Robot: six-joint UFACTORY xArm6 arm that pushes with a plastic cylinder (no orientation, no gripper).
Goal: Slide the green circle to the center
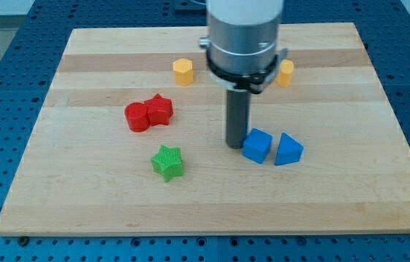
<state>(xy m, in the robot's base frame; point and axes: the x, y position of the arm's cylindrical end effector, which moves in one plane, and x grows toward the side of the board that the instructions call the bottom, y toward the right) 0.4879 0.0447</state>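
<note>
No green circle shows in the camera view; the arm's wide grey body covers part of the board's top middle. The only green block I see is a green star (pixel 167 161), below and left of the board's middle. My tip (pixel 236 146) rests on the board near its middle, just left of a blue cube (pixel 257 145), close to it or touching it. The green star lies well to the left of my tip and a little lower.
A blue triangle (pixel 288 149) sits right of the blue cube. A red circle (pixel 137 116) and a red star (pixel 160 109) touch at the left. A yellow hexagon (pixel 183 71) and a partly hidden yellow block (pixel 285 73) lie near the top of the wooden board (pixel 336 196).
</note>
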